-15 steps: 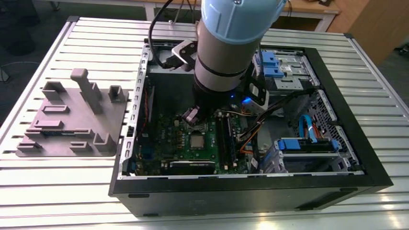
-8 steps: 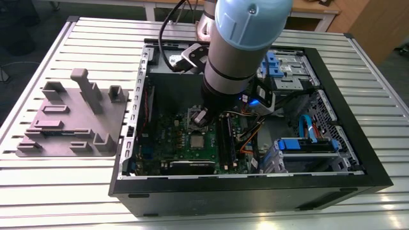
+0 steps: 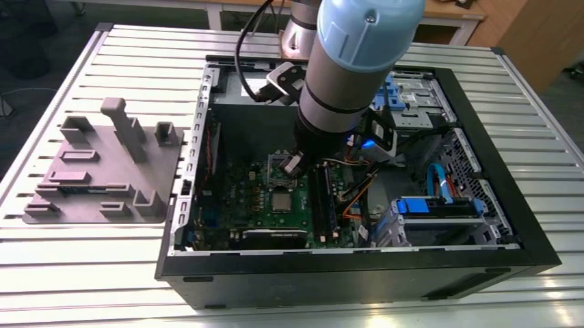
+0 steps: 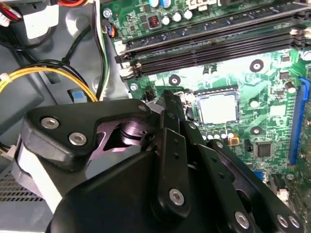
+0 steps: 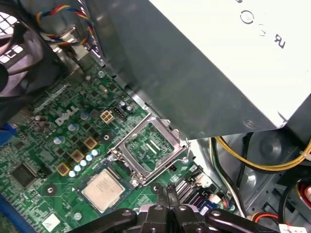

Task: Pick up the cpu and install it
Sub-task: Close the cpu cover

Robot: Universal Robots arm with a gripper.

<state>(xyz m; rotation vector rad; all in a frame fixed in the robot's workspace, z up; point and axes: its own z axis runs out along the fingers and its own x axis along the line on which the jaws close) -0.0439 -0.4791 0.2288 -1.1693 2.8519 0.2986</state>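
tool (image 5: 167, 194) pinched closed near cpu (image 5: 102, 190) on motherboard (image 5: 46, 145); lifted socket frame (image 5: 149, 148) beside.

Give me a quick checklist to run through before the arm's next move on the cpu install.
1. Cpu lying flat in its socket: ok.
2. Gripper free of the cpu: ok, jaws shut on nothing, close beside it.
3. Metal retention frame closed over the cpu: not ok, it stands open next to it.
4. Cpu fully seated on its contacts: cannot tell.
5. Yellow cables off the motherboard: ok, they run outside its edge.
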